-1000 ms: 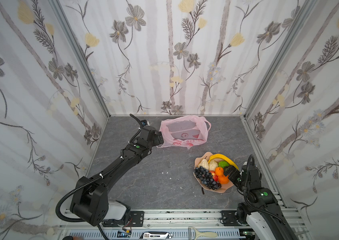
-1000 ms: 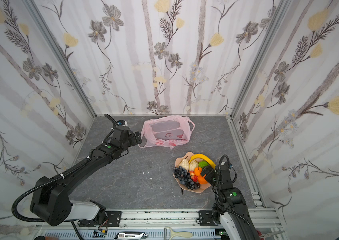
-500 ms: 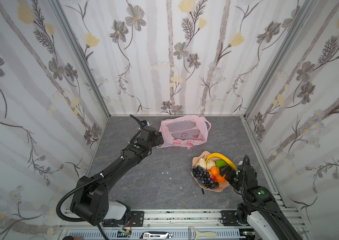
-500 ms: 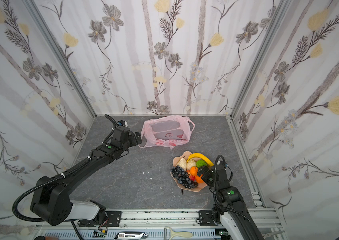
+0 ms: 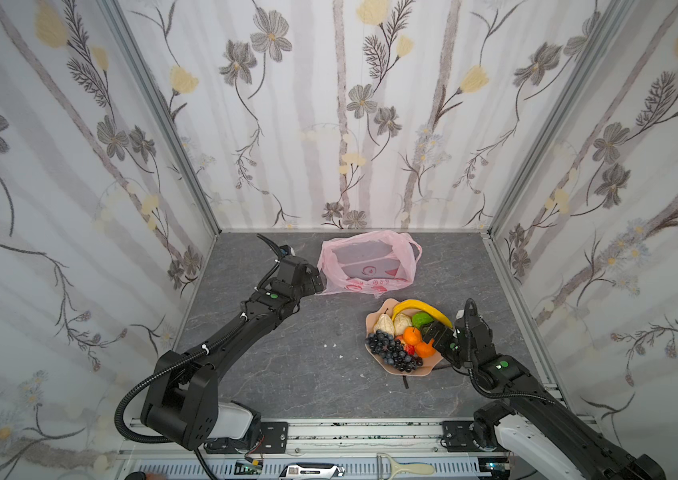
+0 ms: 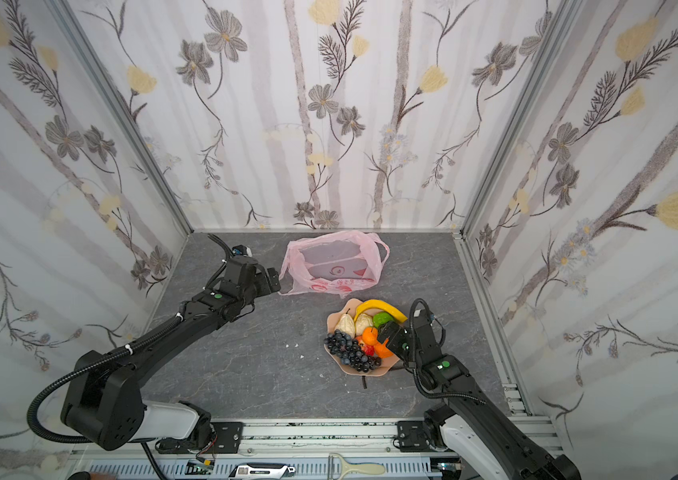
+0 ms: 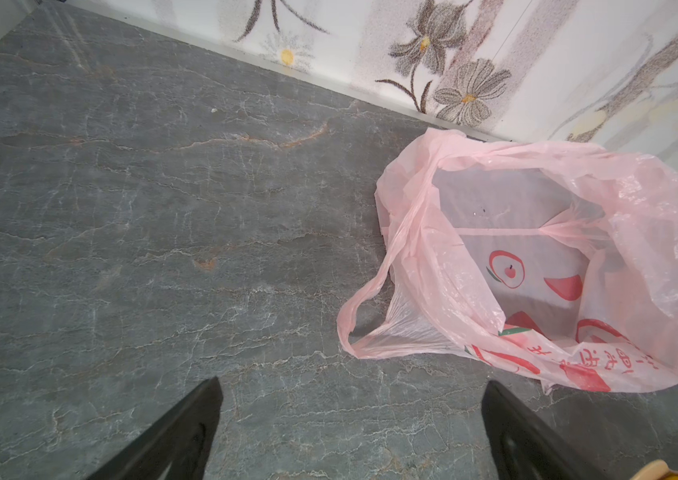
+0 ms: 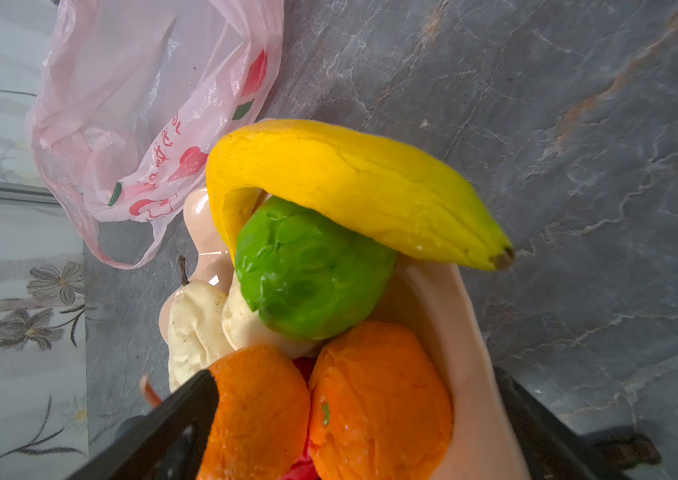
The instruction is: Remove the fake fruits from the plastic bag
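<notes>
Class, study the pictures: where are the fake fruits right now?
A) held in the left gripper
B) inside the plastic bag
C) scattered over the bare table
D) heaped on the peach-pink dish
D: the fake fruits lie piled on the dish, and the plastic bag shows no fruit inside.

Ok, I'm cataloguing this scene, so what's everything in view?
plastic bag: one, pale pink, back of table, looks empty
dish: one, peach-pink, in front of bag
banana: one, yellow, on dish
pears: two, beige, in dish
bumpy fruit: one, green, in dish
oranges: two, orange, in dish
grapes: one bunch, dark, in dish
red fruit: one, mostly hidden, in dish
table: one, grey
left gripper: one, black, open beside bag
right gripper: one, black, open at oranges
</notes>
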Controlling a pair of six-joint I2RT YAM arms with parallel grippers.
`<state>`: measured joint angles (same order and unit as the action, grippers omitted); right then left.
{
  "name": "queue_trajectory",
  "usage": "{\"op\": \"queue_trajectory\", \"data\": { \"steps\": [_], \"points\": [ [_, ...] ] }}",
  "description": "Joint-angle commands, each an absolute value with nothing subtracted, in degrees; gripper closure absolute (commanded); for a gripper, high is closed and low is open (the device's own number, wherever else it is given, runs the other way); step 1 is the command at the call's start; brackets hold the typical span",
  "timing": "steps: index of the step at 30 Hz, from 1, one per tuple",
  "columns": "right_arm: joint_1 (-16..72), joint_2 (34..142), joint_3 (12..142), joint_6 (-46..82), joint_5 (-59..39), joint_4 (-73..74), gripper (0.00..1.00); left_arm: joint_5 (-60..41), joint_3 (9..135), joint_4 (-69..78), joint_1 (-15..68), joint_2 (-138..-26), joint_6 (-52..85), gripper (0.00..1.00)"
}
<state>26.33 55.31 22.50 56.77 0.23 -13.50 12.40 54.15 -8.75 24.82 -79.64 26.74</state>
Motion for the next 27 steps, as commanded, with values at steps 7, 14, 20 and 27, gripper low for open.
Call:
{"op": "queue_trajectory", "data": {
  "steps": [7,14,20,27],
  "points": [
    [33.5,66.5,27.0,60.8,0.0,-0.8,0.00,13.6,50.4,-7.6,24.3,-77.6,28.3,0.00],
    [35.5,70.5,28.4,60.6,0.2,1.1,0.00,16.5,47.7,-6.3,24.0,-74.7,29.1,0.00],
    [34.7,68.2,28.8,58.2,6.5,-4.8,0.00,17.5,46.2,-4.8,23.5,-73.5,29.3,0.00],
    [27.8,61.1,29.3,48.2,11.5,-10.6,0.00,26.8,42.7,-1.3,23.0,-69.8,29.0,0.00]
  ]
}}
